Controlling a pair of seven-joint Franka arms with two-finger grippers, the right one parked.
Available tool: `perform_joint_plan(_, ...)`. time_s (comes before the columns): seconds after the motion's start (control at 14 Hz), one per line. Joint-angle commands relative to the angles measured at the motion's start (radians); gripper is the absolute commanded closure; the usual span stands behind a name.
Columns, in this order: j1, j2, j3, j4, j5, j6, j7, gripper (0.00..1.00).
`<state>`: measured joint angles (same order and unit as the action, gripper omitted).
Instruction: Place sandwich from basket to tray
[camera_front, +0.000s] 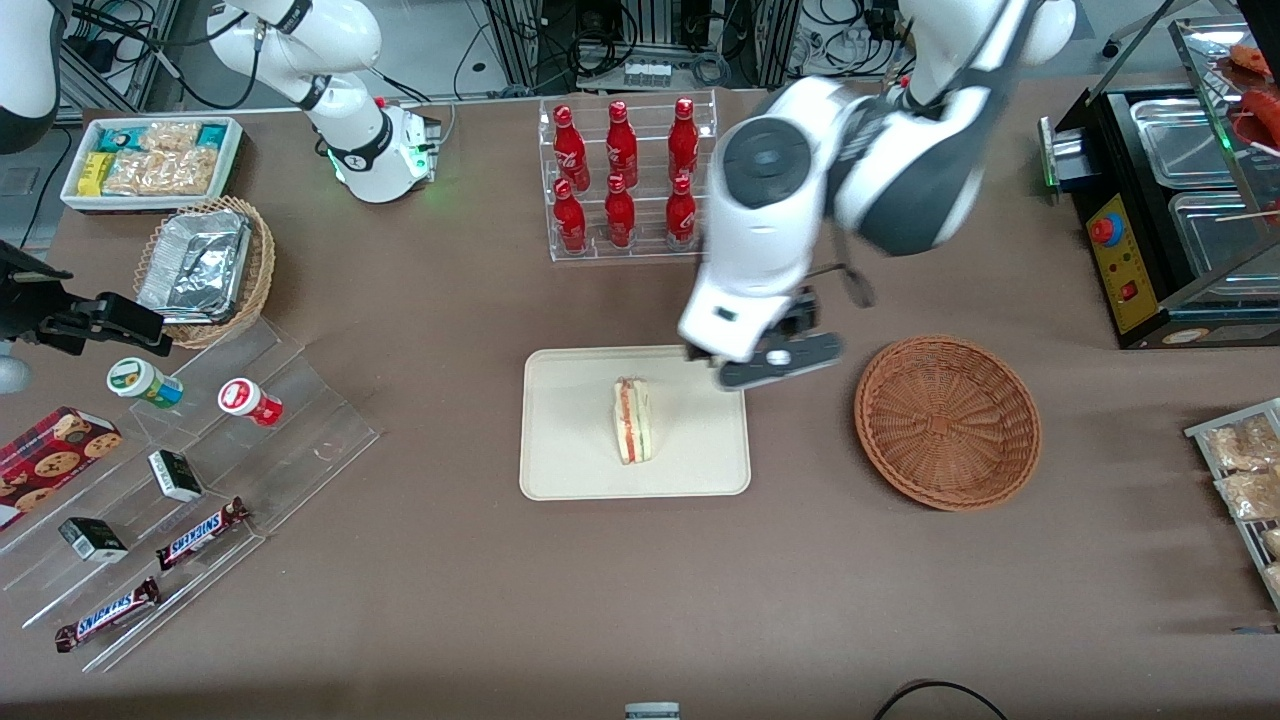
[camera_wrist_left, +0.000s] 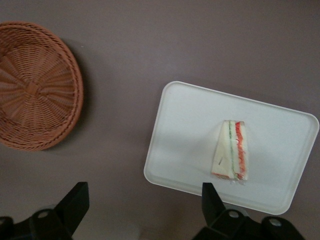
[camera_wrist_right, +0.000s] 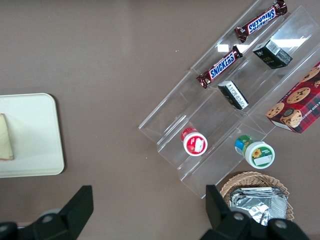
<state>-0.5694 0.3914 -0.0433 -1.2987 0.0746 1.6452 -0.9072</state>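
Filling edge up, the sandwich (camera_front: 633, 421) lies near the middle of the tray (camera_front: 570, 470), its long axis running toward the front camera. The gripper (camera_front: 775, 362) hangs above the tray's edge on the basket (camera_front: 946, 421) side, fingers (camera_wrist_left: 75, 202) spread wide and holding nothing. The basket is empty, so the placing is done.

Readable text: "SNICKERS" is showing in blue letters on two chocolate bars (camera_front: 203, 532) (camera_front: 108, 613) lying on the clear stepped display rack (camera_front: 300, 440) toward the parked arm's end of the bench. The same word is reading clearly on both bars in the right wrist view (camera_wrist_right: 222, 66) (camera_wrist_right: 261, 20). Labels on the red bottles (camera_front: 620, 150), small cartons and round tubs are not resolving into legible words.
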Motion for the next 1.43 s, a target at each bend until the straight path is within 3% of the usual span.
perform_joint_plan(0.0,0.098,-0.138,-0.007,-0.118,-0.015,-0.034,0.016,0.01)
perform_joint_plan(0.5,0.34,-0.319,-0.007,-0.243,-0.018,-0.123,0.348,0.01)
perform_joint_plan(0.79,0.486,-0.396,-0.007,-0.28,-0.059,-0.183,0.595,0.01)
perform_joint_plan(1.07,0.581,-0.479,-0.006,-0.352,-0.064,-0.183,0.801,0.01)
perform_joint_plan(1.36,0.622,-0.526,0.014,-0.396,-0.053,-0.183,0.864,0.01)
